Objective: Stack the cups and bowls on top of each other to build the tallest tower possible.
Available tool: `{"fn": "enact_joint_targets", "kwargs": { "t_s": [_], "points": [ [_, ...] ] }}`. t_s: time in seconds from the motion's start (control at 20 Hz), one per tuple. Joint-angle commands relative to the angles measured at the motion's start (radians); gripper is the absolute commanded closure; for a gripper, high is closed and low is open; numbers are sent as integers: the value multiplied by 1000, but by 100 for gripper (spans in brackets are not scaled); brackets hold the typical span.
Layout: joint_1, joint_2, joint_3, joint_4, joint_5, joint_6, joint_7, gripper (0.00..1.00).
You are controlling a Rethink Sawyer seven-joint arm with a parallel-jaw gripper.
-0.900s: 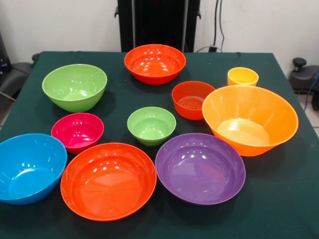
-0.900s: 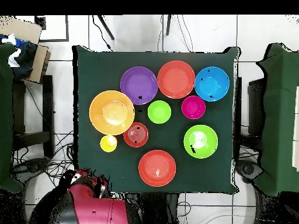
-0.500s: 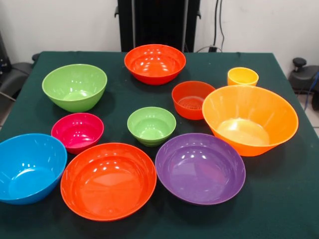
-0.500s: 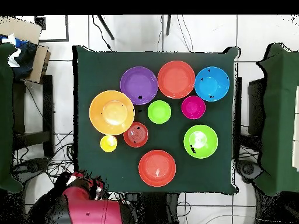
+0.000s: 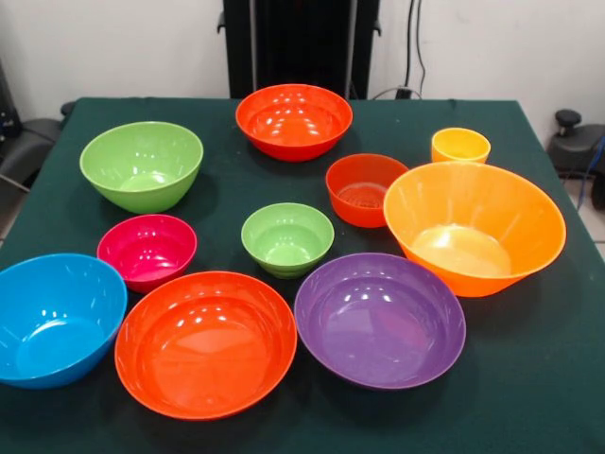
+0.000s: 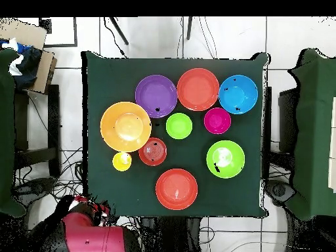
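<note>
Taking the small lime green bowl (image 5: 286, 238) near the middle of the green surface (image 5: 529, 378) as landmark and reading the front view from left to right: the blue bowl (image 5: 55, 317) sits far to its left and nearer the camera, at the surface's edge; the large lime green bowl (image 5: 142, 165) stands to its left and farther back; the magenta bowl (image 5: 146, 250) lies just to its left. The wide red-orange bowl (image 5: 205, 341) sits in front of it and slightly left, its rim close to the purple bowl (image 5: 379, 319), which lies in front and to the right. Straight behind the landmark, at the far side, is a second wide red-orange bowl (image 5: 294, 120). To the landmark's right and a little back sits the small red-orange bowl (image 5: 364, 188), its rim close against the large orange bowl (image 5: 473, 225) farther right. Behind that, the yellow-orange cup (image 5: 460, 146) stands upright. Every container is upright, empty and separate; none is nested, so no tower stands. In the overhead view the red arm (image 6: 88, 235) is off the surface's lower left corner; I cannot tell how the tool stands.
</note>
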Motion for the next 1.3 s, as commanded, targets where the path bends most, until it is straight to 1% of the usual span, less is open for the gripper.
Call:
{"fn": "enact_joint_targets", "kwargs": {
  "t_s": [0.05,0.55,0.85,1.1,1.2,1.3],
  "points": [
    [51,106,-20,-46,4,-35,290,0],
    [79,187,-49,-117,-29,-56,339,0],
    [87,233,-78,-147,-47,-80,347,0],
    [80,239,-89,-149,-41,-83,319,0],
    [86,223,-94,-141,-34,-67,316,0],
    [96,192,-103,-133,-31,-29,309,0]
  ]
}}
